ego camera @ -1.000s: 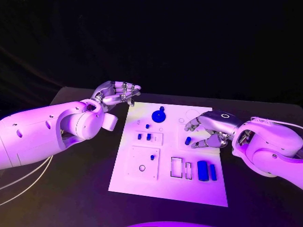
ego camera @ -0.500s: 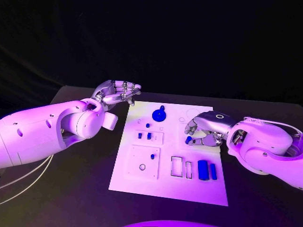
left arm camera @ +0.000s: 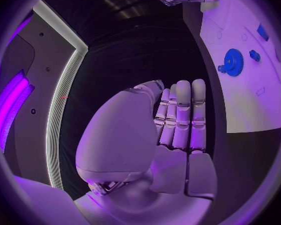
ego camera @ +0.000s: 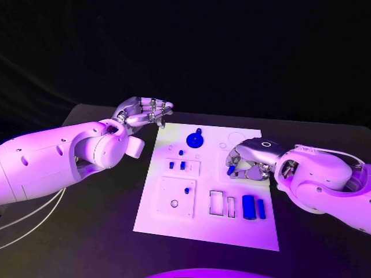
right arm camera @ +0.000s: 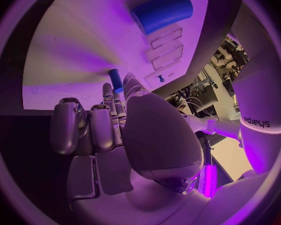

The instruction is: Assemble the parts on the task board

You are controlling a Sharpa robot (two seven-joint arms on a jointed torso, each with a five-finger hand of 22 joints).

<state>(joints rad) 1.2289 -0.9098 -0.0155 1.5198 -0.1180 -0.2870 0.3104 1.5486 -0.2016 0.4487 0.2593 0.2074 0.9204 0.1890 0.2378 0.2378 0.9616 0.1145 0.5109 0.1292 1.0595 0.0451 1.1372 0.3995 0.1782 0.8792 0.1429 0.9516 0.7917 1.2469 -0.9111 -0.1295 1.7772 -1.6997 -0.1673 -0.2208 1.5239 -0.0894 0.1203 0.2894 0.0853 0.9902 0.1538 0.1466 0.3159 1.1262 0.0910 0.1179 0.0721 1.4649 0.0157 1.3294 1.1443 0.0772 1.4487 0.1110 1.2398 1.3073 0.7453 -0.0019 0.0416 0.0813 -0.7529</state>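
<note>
Right wrist view showed most of the small blue peg point(right arm camera: 116, 80) beyond the right hand point(right arm camera: 125, 130), whose fingertips pinched it above the task board point(ego camera: 204, 229). The left hand point(ego camera: 141, 113) hovered past the board's far-left corner, fingers curled, holding nothing.

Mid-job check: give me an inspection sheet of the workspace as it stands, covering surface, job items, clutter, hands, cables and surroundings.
Surface: black table, bare where visible.
Job's things: white task board at centre; blue gear near its far edge; two long blue parts side by side near the right edge; small blue pegs in the middle block.
Clutter: nothing seen.
Hands: left hand off the board's far left corner, fingers curled, holding nothing; right hand over the board, pinching a small blue part.
Cables: white cables hang under the left arm.
Surroundings: dark backdrop.
</note>
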